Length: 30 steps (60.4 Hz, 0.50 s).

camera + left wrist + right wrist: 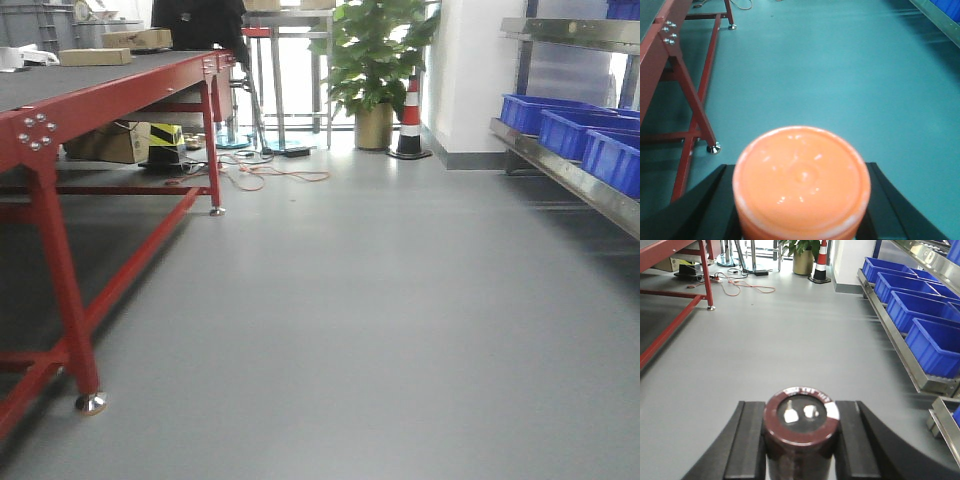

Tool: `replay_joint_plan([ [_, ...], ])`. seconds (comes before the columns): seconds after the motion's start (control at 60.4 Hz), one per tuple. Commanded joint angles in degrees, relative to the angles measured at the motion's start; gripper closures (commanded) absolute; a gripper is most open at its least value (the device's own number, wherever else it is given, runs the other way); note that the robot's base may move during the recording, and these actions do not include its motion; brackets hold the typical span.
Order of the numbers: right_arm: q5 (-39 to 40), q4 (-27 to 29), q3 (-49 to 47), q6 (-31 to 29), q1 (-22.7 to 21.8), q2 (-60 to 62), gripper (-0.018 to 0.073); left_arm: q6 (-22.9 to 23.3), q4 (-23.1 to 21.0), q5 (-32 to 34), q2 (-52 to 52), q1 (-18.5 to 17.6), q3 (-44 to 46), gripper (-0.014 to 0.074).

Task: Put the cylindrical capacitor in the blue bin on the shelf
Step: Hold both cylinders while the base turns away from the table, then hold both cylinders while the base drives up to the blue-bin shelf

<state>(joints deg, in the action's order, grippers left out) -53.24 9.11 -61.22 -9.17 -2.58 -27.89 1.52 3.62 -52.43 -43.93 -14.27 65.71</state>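
One cylindrical capacitor upright between jaws of right end effector

The left gripper clamps an orange cylinder. The right gripper clamps the capacitor. Both point forward.

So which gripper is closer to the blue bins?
Right. The right gripper, holding the capacitor, has the blue bins beside it; the left gripper sits by the red table.

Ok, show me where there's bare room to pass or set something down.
Widest free patch: the floor between the red table and the shelf. The table's near end is bare too; boxes sit at its far end. Crowded: cables by the plant and cone, and the shelf tier packed with blue bins.
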Motion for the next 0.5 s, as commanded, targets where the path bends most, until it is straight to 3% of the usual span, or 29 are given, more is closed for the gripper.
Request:
replay_joint_plan([
  [0.0, 1.30, -0.02, -0.48, -0.30, -0.07, 0.22, 0.0722, 0.07, -0.20, 1.19, 0.13, -0.37, 0.09, 0.0707],
  [0.48, 1.30, -0.02, -0.48, -0.30, -0.07, 0.22, 0.0722, 0.07, -0.20, 1.19, 0.13, -0.37, 0.09, 0.0707],
])
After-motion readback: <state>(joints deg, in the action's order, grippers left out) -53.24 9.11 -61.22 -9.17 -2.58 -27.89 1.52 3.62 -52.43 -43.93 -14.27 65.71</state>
